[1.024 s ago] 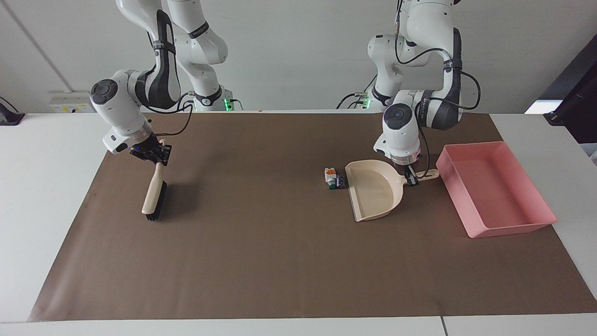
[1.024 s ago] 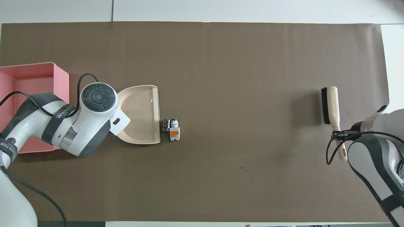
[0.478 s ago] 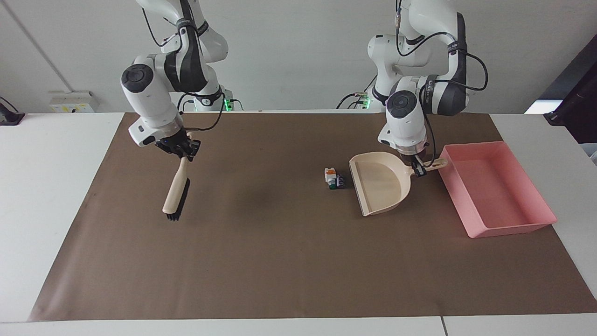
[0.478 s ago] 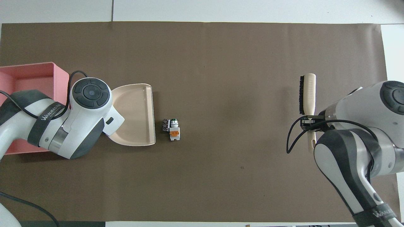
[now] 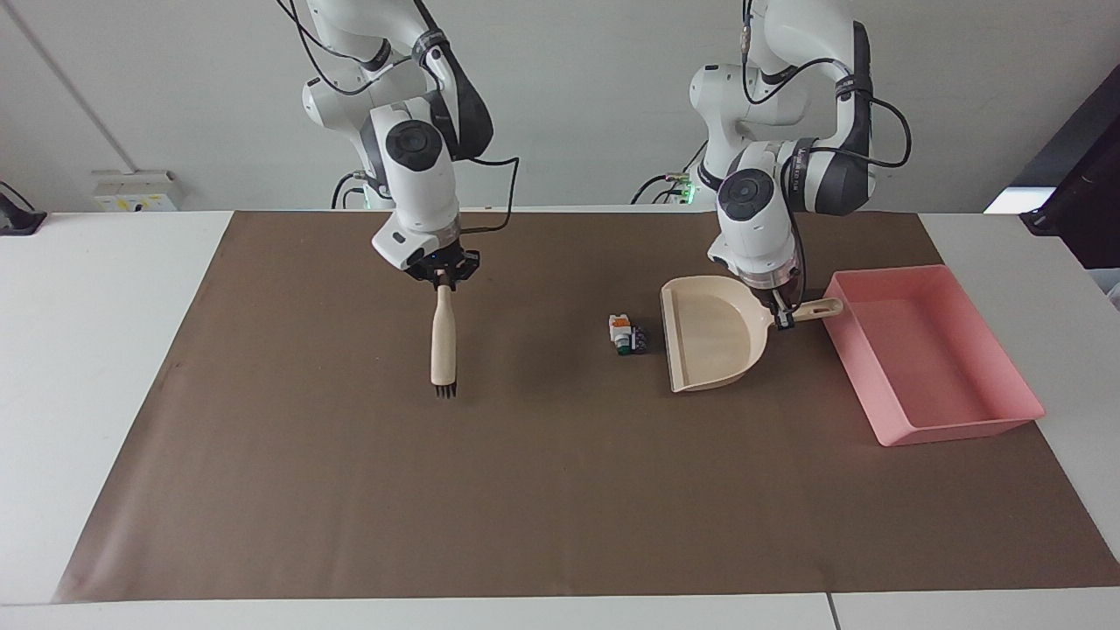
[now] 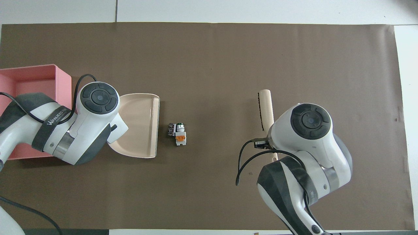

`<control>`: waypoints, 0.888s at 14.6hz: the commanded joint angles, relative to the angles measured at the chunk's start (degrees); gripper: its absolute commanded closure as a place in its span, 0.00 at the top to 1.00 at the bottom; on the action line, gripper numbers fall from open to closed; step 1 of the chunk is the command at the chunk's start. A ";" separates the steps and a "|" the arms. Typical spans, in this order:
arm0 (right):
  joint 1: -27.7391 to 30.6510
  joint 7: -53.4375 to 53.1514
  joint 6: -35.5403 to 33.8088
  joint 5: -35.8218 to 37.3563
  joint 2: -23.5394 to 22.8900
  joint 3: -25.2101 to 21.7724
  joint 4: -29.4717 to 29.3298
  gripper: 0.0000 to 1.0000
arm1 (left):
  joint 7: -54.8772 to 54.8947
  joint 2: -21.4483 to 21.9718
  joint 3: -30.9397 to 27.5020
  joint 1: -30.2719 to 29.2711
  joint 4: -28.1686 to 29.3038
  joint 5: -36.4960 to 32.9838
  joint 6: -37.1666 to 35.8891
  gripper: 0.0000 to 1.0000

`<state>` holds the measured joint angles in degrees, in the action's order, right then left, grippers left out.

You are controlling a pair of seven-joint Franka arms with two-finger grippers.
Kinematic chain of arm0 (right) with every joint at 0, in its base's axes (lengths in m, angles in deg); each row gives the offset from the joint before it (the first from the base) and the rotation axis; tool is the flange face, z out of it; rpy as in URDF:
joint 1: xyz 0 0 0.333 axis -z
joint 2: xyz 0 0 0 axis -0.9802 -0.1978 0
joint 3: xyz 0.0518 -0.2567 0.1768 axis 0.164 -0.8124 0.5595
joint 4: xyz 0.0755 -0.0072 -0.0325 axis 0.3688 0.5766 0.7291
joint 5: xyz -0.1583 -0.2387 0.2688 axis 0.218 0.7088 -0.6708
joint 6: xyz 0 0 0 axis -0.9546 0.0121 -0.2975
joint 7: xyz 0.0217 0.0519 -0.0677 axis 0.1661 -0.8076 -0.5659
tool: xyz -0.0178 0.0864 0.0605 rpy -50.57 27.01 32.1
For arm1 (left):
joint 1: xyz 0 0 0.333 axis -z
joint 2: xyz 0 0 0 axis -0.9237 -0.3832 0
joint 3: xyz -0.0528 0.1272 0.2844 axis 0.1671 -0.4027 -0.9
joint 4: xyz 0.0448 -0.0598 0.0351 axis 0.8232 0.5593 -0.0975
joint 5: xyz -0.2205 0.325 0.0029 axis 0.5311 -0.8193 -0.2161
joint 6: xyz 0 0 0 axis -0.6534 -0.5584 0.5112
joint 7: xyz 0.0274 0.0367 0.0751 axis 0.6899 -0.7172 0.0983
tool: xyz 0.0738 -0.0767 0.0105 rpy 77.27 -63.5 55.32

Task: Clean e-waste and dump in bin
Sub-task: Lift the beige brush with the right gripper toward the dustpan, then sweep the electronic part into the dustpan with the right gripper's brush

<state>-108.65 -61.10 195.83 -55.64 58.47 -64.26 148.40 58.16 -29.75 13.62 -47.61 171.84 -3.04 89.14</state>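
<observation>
the right gripper (image 5: 443, 278) is clamped on the handle end of a beige brush (image 5: 444, 337), fingers together round it. brush is held near level, dark bristles (image 5: 445, 390) at the bottom, tip over bare brown mat (image 5: 542, 490), apart from everything else. in the overhead view the brush (image 6: 267, 109) points toward 12 o'clock out from under the right arm's wrist, bristles along its edge toward the left arm's end.

the e-waste (image 5: 626, 335) lies on the mat between brush and dustpan, much closer to the dustpan: a white piece with orange and green parts plus a dark purplish cylinder, the two touching. in the overhead view the e-waste (image 6: 177, 133) sits at 3 o'clock from the dustpan's open lip, just beside it but apart, small gap of mat showing; the brush is well apart at 3 o'clock from the e-waste.

the left gripper (image 5: 781, 313) is shut round the handle of the beige dustpan (image 5: 710, 337), gripping where handle meets pan. whether the dustpan's lip touches the mat, cannot tell. in the overhead view the dustpan (image 6: 140, 125) is partly under the left arm's wrist, which hides the grip.

the bin (image 5: 954, 424), pink shallow tray, rests on the mat at the left arm's end, just beside the dustpan handle, not touching it. overhead, the bin (image 6: 39, 70) is at 9 o'clock from the dustpan, partly covered by the left arm. nothing shows inside the bin.
</observation>
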 commanded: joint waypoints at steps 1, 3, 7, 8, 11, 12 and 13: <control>-5.07 -5.24 1.26 -0.95 -2.75 -0.25 -3.73 0.00 | 0.67 -1.02 -0.61 0.97 -0.92 -1.44 -1.37 0.00; -7.19 -7.88 1.35 -1.83 -4.94 0.10 -6.01 0.00 | -1.16 -3.03 -0.61 2.55 -1.97 -1.62 -2.16 0.00; -11.41 -12.11 2.85 -3.15 -8.98 0.11 -10.67 0.00 | -6.96 -3.57 -0.61 4.83 -1.36 -3.82 -3.92 0.00; -12.38 -12.90 2.15 -3.15 -10.65 0.11 -12.60 0.00 | -7.67 -3.49 -0.61 5.18 -1.10 -3.82 -3.92 0.00; -15.28 -16.85 -0.75 -2.54 -18.38 0.28 -20.68 0.00 | -8.38 -3.13 -0.61 5.54 -0.22 -4.34 -4.01 0.00; -15.46 -16.95 -1.19 -2.45 -19.70 0.37 -22.01 0.00 | -8.47 -3.05 -0.61 5.54 -0.04 -4.52 -4.10 0.00; -15.55 -16.95 -1.89 -2.45 -19.72 0.46 -22.02 0.00 | -8.47 -3.04 -0.61 5.54 0.04 -4.43 -4.10 0.00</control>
<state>-124.16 -77.13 196.54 -57.70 42.24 -64.00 130.98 50.89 -33.03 13.63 -43.15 171.43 -6.17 86.02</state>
